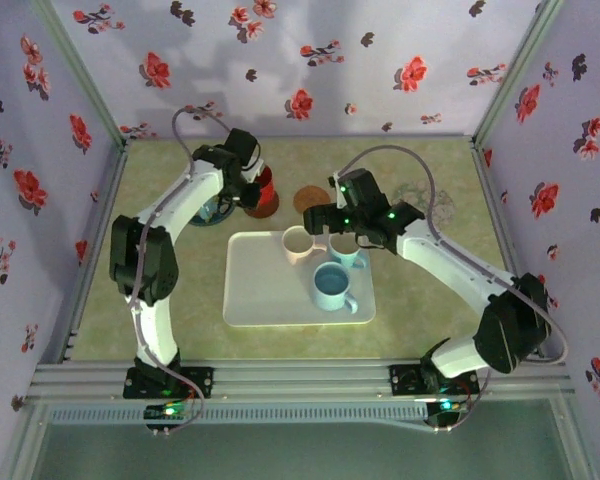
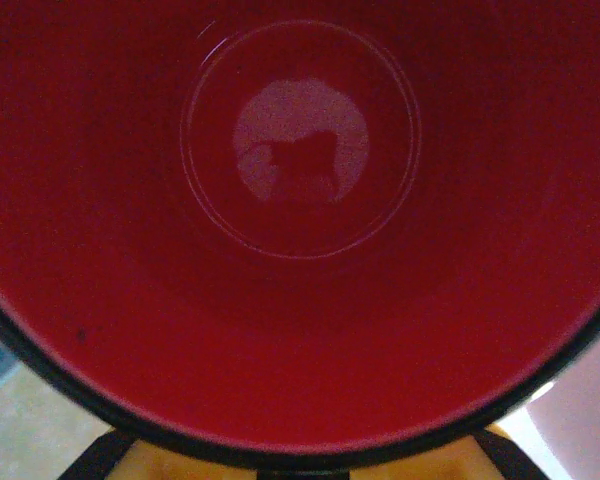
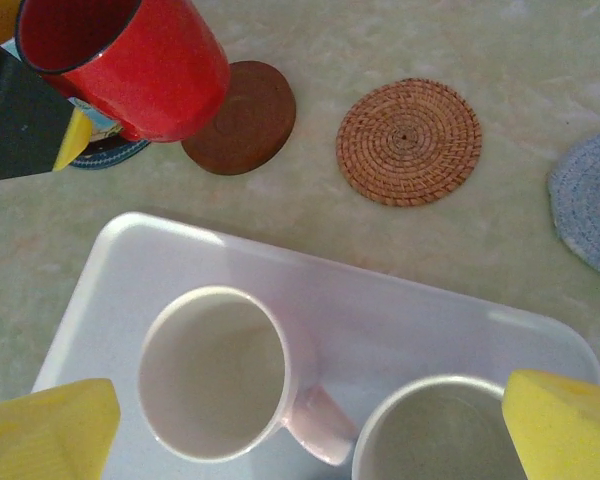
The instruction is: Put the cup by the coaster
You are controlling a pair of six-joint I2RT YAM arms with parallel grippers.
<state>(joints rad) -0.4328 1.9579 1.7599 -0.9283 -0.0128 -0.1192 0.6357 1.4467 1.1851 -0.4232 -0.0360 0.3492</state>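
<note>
Right wrist view has the red cup [image 3: 130, 65] tilted in the left pincer [image 1: 246, 190], clamped by its handle, base just over the edge of the brown coaster [image 3: 242, 118]. The right pincer [image 3: 310, 430] hangs open above the tray [image 3: 400, 310]. Placing looks in hand; next, level the cup, lower it onto the tabletop [image 3: 310, 215] beside the coaster, release.

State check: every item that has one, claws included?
red cup, empty, tilted, held
left claw, shut on red cup's handle
right claw, open above tray
white mug, upright, empty, on tray
teal mug, upright, on tray
blue mug, upright, on tray
</note>
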